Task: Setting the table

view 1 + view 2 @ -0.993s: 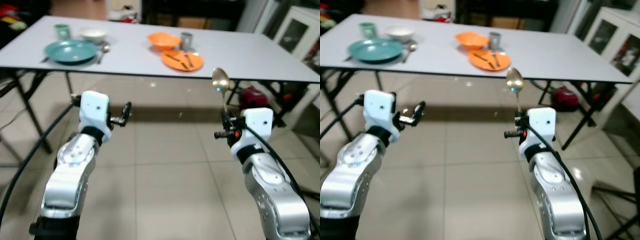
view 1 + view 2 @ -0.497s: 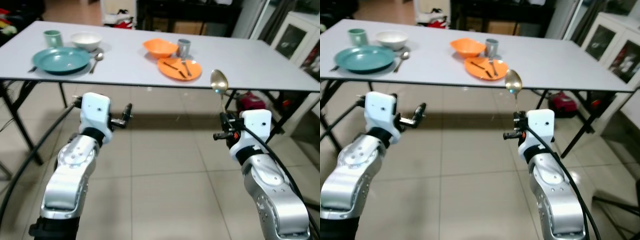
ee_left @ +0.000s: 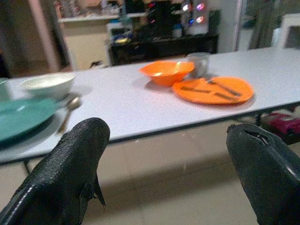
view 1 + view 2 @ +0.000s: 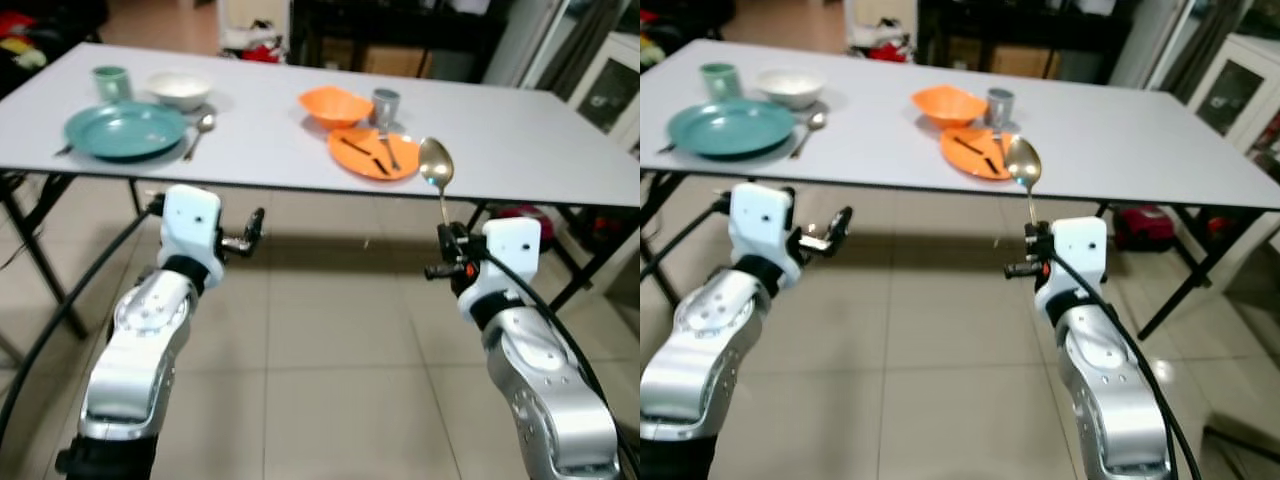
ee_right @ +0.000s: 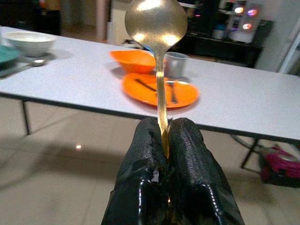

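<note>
Before the bench, now nearer, my right gripper pinches an upright spoon; my left gripper hangs spread, ready for placing.

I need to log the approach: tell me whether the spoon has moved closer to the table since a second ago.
Yes. The spoon, shut in the right gripper, now has its bowl overlapping the table beside the orange plate; earlier it straddled the table's edge.

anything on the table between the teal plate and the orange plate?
A spoon lies just beside the teal plate; the rest is bare tabletop up to the orange plate, in the left eye view.
</note>
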Available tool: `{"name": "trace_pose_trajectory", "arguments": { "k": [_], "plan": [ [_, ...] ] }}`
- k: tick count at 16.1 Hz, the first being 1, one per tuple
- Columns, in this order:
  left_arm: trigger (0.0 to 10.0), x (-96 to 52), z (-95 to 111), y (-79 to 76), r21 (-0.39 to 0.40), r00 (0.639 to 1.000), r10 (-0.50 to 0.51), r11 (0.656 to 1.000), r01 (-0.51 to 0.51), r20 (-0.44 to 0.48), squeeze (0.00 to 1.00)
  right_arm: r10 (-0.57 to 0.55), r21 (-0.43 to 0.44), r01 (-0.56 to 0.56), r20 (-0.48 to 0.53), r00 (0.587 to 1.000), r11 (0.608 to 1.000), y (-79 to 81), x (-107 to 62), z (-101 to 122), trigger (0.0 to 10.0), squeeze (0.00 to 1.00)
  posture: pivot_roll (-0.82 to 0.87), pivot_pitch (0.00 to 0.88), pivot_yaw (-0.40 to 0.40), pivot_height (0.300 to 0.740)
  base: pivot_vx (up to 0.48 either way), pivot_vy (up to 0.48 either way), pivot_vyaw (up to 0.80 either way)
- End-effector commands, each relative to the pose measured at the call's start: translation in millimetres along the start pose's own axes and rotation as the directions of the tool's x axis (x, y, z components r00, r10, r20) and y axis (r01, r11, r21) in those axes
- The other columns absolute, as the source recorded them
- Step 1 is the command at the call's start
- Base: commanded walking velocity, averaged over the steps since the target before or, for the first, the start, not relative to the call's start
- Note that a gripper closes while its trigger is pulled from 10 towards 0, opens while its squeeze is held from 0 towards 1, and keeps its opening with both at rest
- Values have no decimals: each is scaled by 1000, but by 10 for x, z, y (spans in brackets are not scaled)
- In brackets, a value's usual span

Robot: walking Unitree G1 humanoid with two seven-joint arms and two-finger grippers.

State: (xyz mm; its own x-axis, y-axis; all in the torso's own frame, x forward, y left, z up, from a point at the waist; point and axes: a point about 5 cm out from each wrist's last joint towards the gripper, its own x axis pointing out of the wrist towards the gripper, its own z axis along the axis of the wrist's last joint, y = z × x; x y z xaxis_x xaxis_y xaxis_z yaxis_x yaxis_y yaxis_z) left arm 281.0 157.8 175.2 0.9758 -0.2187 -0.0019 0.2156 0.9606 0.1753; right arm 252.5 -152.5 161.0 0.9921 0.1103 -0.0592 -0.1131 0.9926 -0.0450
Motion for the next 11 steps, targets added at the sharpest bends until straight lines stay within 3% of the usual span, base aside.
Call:
{"name": "trace_pose_trajectory", "arguments": {
  "k": [1,11],
  "plan": [
    [10000,24,30,-111,-7,999,-41,999,41,13,0,-35,-14,35,10,999,999,-101,-21,23,10000,0,-5,0,-80,740,371,0,0],
    [10000,15,31,-114,-6,999,-44,999,44,14,0,-22,-8,23,8,1000,1000,-89,-20,19,10000,0,-1,0,-84,740,372,0,0]
  ]
}}
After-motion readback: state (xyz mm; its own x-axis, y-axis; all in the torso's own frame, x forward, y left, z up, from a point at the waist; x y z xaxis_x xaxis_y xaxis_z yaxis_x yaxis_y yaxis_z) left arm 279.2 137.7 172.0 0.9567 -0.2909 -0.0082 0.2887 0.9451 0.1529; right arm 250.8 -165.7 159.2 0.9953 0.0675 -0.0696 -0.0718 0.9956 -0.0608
